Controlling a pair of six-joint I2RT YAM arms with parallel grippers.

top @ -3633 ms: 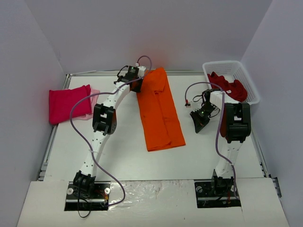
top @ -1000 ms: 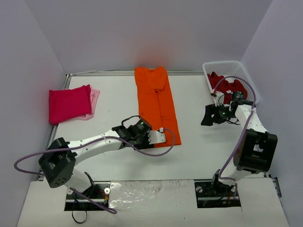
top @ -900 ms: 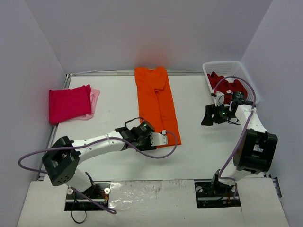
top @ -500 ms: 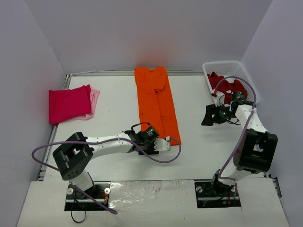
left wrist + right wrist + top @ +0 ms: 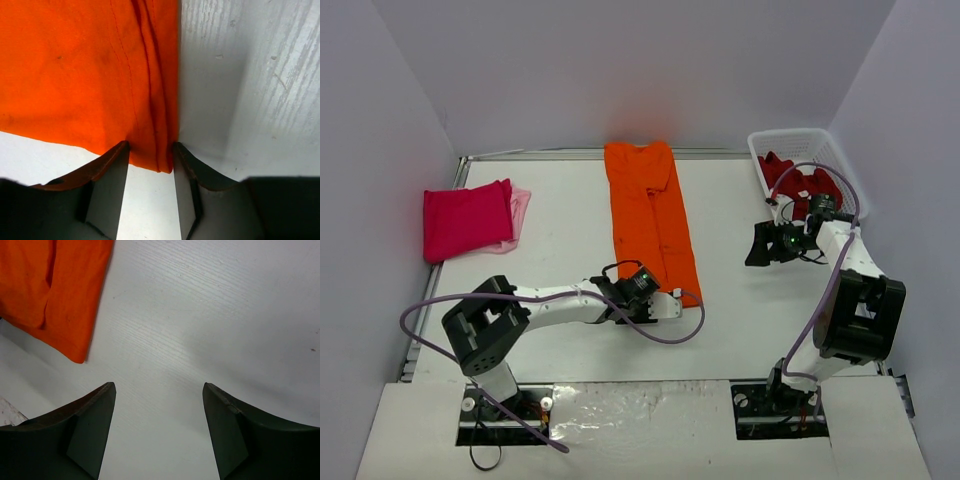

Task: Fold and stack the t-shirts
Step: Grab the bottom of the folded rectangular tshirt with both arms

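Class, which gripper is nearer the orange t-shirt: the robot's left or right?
Left. The left gripper straddles a near corner of the orange t-shirt; the right gripper hovers well apart to its right.

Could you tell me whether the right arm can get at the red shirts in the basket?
Probably yes: the red shirts lie in the open-topped basket just beside its wrist, nothing between, though the right pincer faces away and must turn.

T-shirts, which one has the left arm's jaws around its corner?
The bright orange cloth t-shirt, folded long; its near corner sits between the left arm's jaws. The magenta-pink t-shirt lies far left, dark red t-shirts in the white lattice basket.
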